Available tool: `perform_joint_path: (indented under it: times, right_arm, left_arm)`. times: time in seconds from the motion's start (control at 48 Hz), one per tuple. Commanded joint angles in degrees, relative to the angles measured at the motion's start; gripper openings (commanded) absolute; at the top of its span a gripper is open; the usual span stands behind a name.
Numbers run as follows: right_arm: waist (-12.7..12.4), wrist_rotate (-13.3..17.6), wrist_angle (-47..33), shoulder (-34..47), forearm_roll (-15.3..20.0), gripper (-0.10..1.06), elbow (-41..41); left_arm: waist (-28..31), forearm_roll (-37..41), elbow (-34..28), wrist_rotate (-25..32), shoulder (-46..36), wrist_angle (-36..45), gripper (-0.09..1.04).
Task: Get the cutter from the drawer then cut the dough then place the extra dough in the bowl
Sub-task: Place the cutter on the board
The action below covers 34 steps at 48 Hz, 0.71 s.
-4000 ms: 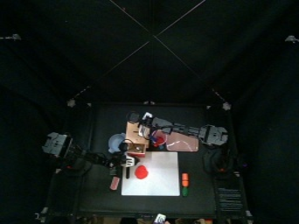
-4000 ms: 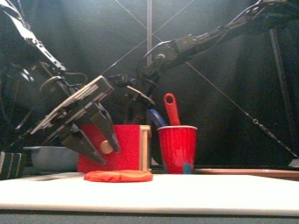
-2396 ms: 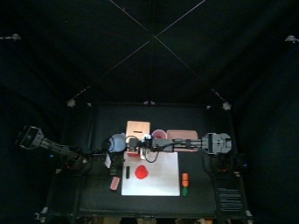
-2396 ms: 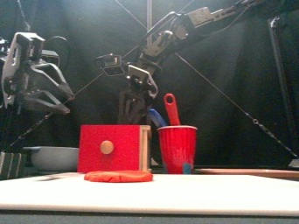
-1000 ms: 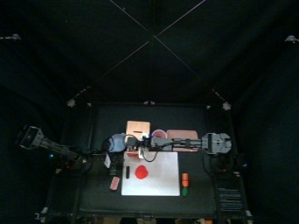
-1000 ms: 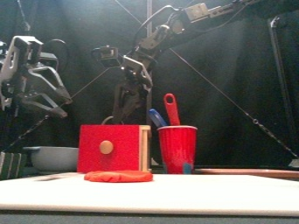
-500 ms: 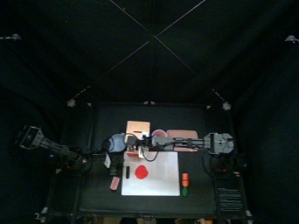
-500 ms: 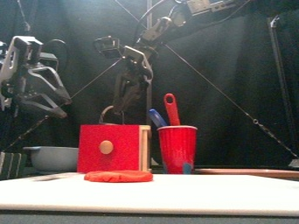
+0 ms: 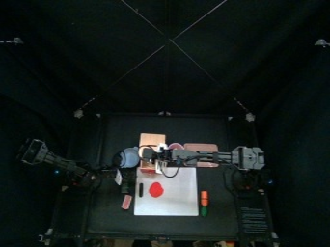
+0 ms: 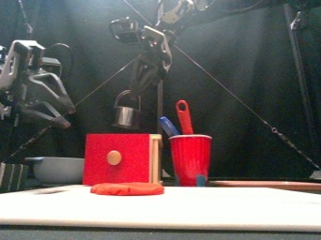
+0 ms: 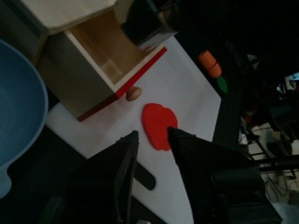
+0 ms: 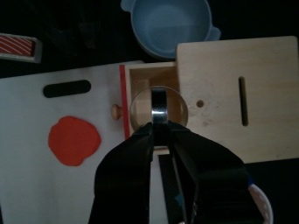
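**A:** Where is the cutter (image 10: 124, 115)?

**B:** It hangs above the wooden box (image 10: 122, 157), with the right fingers (image 12: 131, 162) pinched on its wire handle. The drawer (image 12: 125, 87) below stands open.

**A:** What could go wrong?

**B:** The cutter dangles, so it may swing or slip on the way to the dough (image 10: 127, 188). Then it would land tilted or off-centre on the white board (image 12: 70, 105). A low path could clip the box or the red cup (image 10: 191, 157).

**A:** And the left fingers (image 11: 126, 166)?

**B:** They are spread and empty, hovering high on the bowl's (image 10: 51, 169) side, well apart from the cutter.
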Motion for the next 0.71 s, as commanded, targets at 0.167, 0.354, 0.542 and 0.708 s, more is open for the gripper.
perform_joint_path:
  times: [0.167,0.354,0.542,0.708]
  right_arm:
    - [6.1,0.4,1.4,-14.0,1.8,0.53,12.2]
    - [8.7,5.8,-6.9,-20.7,6.7,0.53,28.3]
    - [8.6,8.0,-16.6,-21.6,6.8,0.53,37.9]
    - [8.0,9.1,-21.7,-21.0,5.8,0.54,42.3]
  left_arm:
    - [1.1,0.3,-0.7,0.2,-0.3,-0.4,0.74]
    - [2.3,0.4,-0.9,0.2,-0.5,-0.3,0.74]
    - [5.3,0.4,-1.2,0.4,-1.7,-0.5,0.74]
    - [8.3,1.7,-1.8,0.2,-2.0,-0.5,0.74]
